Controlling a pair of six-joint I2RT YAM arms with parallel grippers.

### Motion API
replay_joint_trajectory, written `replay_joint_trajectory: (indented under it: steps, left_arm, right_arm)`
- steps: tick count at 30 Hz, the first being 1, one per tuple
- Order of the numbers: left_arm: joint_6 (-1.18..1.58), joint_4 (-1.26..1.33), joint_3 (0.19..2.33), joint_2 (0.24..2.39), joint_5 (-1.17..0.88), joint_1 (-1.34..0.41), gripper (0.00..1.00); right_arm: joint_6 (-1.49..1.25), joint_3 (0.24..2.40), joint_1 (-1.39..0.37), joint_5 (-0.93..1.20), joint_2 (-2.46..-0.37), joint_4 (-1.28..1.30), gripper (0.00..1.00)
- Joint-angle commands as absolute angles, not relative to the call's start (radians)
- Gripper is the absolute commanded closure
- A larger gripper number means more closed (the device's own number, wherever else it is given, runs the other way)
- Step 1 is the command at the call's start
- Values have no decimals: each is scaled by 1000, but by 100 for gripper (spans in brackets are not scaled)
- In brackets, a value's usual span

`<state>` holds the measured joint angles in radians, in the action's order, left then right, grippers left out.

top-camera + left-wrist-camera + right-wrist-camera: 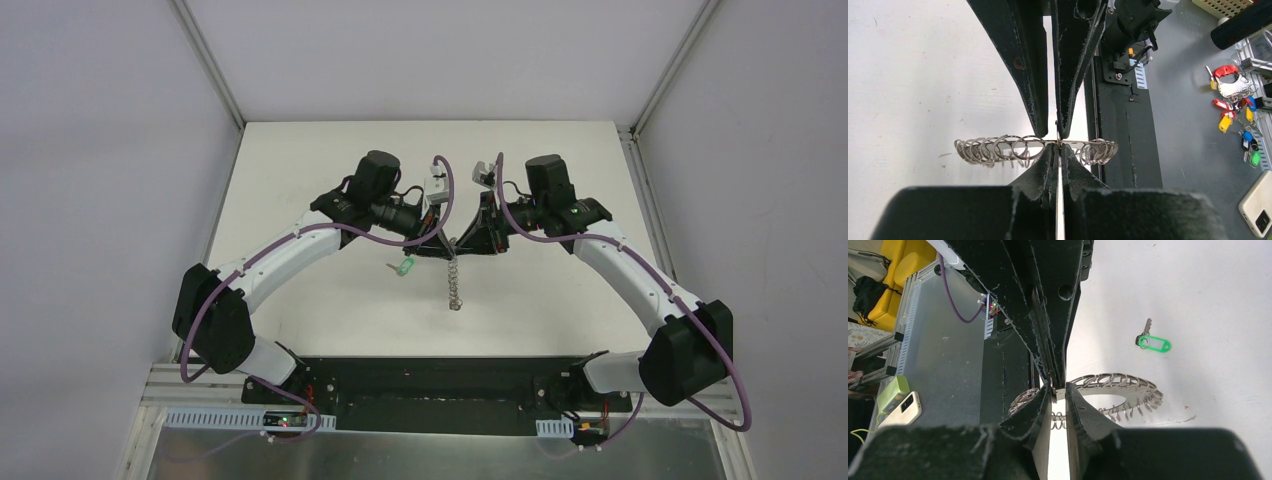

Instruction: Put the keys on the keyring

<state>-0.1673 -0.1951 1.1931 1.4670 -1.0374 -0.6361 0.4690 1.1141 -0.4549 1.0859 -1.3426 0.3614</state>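
The keyring [455,280] hangs on edge between both arms above the white table [300,180]. It is a flat grey ring fringed with wire loops [998,148]. My left gripper [447,241] is shut on the keyring's rim [1059,143]. From the opposite side, my right gripper [463,240] meets the same spot [1054,390]. Its jaws stand slightly apart, with a wire loop and the keyring [1118,385] rim in the gap. The key [1153,343], silver with a green tag, lies flat on the table [1208,300], left of the ring [404,267].
A black base plate [430,385] joins the arm mounts at the near edge. Beyond it, on a grey bench, lie a bunch of coloured key tags [1235,100], a white phone [1258,202] and a green box [893,390]. Grey walls enclose the table.
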Motion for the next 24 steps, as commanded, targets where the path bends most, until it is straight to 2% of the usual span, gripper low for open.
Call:
replay_joint_trajectory:
  steps: [1,5,11,16,19,24]
  left_arm:
    - [-155,-144,1207,1444,-1073,-647,100]
    - [-154,-142,1209,1445,-1072,-647,100]
    - [-153,-144,1211,1447,-1071,-646,100]
    - [-183,-161,1208,1430,-1071,-635,98]
    - [-206,-187,1210,1410,-1069,-623,76]
    - [-251,-326,1248,1387,-1003,-591,52]
  right_arm:
    - [456,1107,-454,1117,-1329,321,82]
    - [456,1104,-458,1119,-1333,320,86]
    - [458,1107,-460,1126,-1339,324,100]
    - [469,1116,-445,1113,-1328,330,100]
    - [484,1130,-441,1066,-1318,348,100]
    - [481,1187,-466,832,-1300,401,100]
